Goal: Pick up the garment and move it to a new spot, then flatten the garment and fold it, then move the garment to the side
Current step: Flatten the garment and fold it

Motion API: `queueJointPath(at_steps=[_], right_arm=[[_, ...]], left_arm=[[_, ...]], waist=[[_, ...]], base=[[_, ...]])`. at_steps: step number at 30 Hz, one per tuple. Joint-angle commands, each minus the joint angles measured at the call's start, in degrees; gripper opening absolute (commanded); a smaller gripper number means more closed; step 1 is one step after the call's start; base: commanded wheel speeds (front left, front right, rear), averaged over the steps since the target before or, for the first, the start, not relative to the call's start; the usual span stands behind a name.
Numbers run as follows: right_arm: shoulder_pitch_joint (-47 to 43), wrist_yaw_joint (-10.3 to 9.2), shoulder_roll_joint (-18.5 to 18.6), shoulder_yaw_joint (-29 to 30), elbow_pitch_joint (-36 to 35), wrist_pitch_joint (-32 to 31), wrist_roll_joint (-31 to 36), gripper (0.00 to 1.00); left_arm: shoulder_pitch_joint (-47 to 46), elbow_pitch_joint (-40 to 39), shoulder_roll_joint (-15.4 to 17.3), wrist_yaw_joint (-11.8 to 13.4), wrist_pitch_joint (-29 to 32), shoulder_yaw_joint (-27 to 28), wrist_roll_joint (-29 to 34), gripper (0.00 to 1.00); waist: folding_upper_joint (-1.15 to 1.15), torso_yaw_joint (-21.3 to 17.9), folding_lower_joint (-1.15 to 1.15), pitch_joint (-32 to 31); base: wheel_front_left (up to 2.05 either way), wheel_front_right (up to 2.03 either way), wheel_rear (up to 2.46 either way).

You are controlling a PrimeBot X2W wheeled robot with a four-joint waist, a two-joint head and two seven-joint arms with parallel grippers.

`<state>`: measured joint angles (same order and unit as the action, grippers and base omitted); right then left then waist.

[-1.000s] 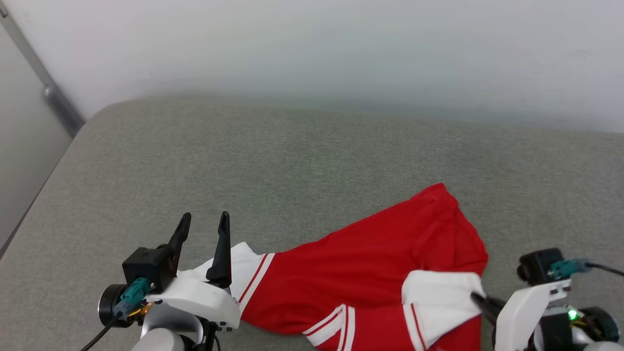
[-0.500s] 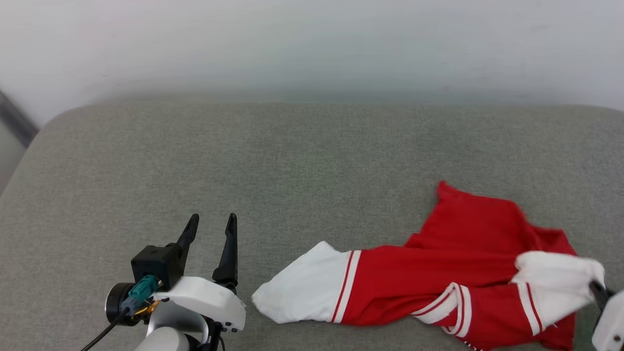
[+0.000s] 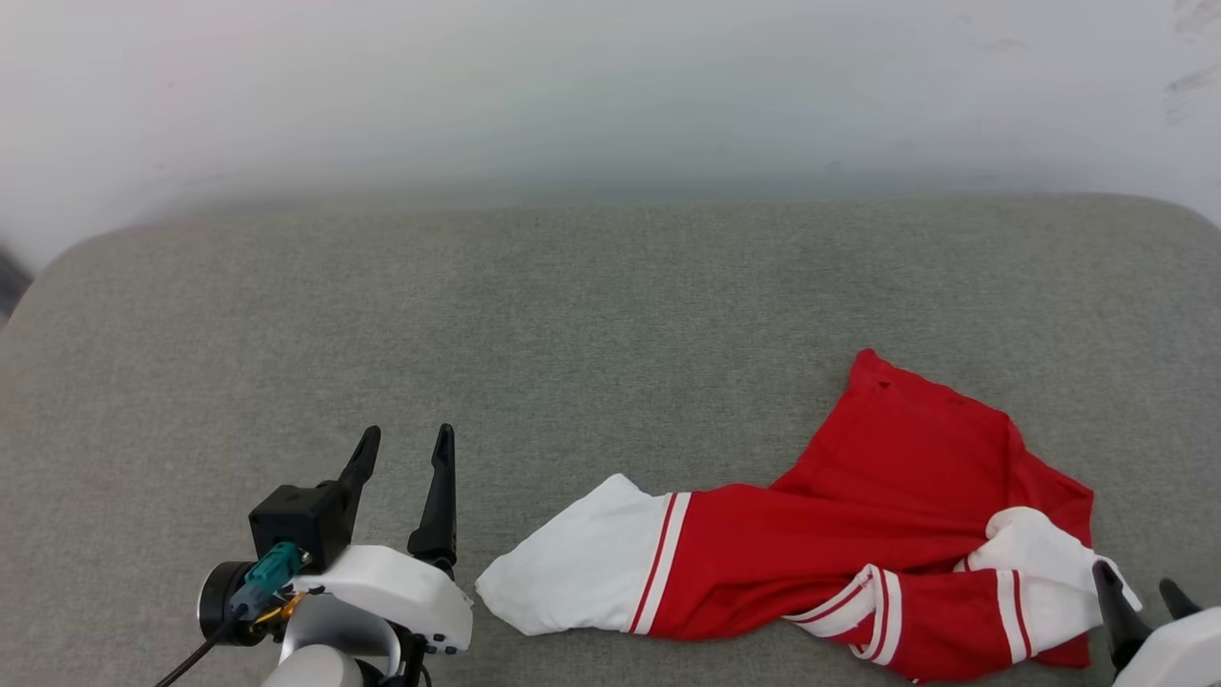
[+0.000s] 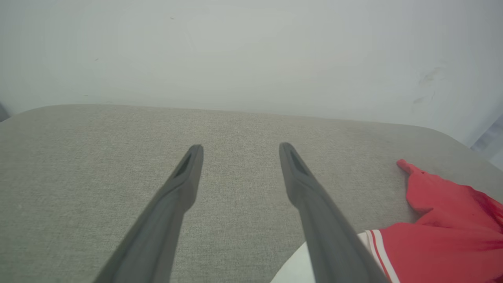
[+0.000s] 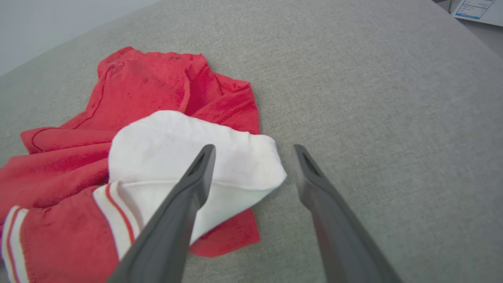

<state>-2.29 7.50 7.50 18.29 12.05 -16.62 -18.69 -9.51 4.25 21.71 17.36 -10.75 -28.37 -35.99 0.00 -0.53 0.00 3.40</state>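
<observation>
Gaping empty, left end effector [image 3: 407, 434] and right end effector [image 3: 1135, 575] flank the crumpled red, white-sleeved garment [image 3: 858, 525].

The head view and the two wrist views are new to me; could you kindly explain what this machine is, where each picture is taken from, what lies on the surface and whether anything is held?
This is a robot with two arms. The wide picture comes from a camera on its head, looking down at a grey padded surface. The other two come from cameras on its wrists, each looking along that arm's own two dark fingers. On the surface lies one garment, a red jersey with white, red-striped sleeves, crumpled rather than flat. The left gripper hovers over bare surface beside one sleeve, jaws open and empty. The right gripper is at the other sleeve, jaws also open. One finger crosses in front of the white cloth, but nothing is clamped. So nothing is held.
</observation>
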Motion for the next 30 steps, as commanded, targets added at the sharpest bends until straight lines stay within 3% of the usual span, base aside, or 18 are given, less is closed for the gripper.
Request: queueJointPath(at_steps=[1, 5, 9, 18, 19, 20, 25, 30], right_arm=[[-0.39, -0.01, -0.15, -0.28, -1.09, 0.05, 0.09, 1.0], [-1.62, -0.02, 0.61, -3.92, -6.52, -5.15, -0.27, 1.0], [-2.09, -0.02, 3.13, -9.44, -11.43, -15.71, -2.07, 1.0], [-1.58, -0.02, 5.76, -13.96, -12.25, -25.87, -4.53, 1.0], [-1.51, -0.02, 5.87, -14.13, -12.19, -26.1, -4.83, 0.4], [-1.26, -0.02, 5.81, -14.17, -12.21, -25.76, -5.33, 0.0], [-1.53, -0.02, 6.37, -13.24, -13.35, -24.54, -4.59, 0.0], [-5.62, -0.03, 3.83, -8.37, -19.12, -23.77, -1.75, 0.0]], left_arm=[[0.55, -0.19, 0.38, 0.2, -0.05, 0.18, -0.08, 1.0], [0.65, -0.55, 0.5, 0.27, 0.29, -0.12, -0.02, 1.0], [0.11, -0.4, 0.24, 0.2, 0.56, -0.58, 0.01, 1.0], [-0.84, 0.16, -0.11, -0.16, 0.53, -1.4, 0.04, 1.0], [-0.92, 0.19, -0.15, -0.12, 0.38, -1.39, 0.05, 1.0], [-0.91, 0.3, -0.18, -0.02, 0.36, -1.38, 0.0, 1.0], [-1.11, 0.77, -0.42, -0.15, 0.0, -1.47, -0.27, 1.0], [-0.79, 1.36, -0.57, -0.38, -0.25, -1.56, -0.41, 1.0]], waist=[[0.0, -0.49, 0.0, -0.35], [0.0, -1.3, 0.0, -0.88], [0.0, -1.52, 0.0, -1.11], [0.0, 0.07, 0.0, 0.25], [0.0, 0.18, 0.0, 0.47], [0.0, 0.25, 0.0, 0.69], [0.0, 0.38, 0.0, 1.14], [0.0, 0.26, 0.0, 0.45]], base=[[0.0, 0.0, 0.0], [0.0, 0.0, 0.0], [0.0, 0.0, 0.0], [0.0, 0.0, 0.0], [0.0, 0.0, 0.0], [0.0, 0.0, 0.0], [0.0, 0.0, 0.0], [0.0, 0.0, 0.0]])
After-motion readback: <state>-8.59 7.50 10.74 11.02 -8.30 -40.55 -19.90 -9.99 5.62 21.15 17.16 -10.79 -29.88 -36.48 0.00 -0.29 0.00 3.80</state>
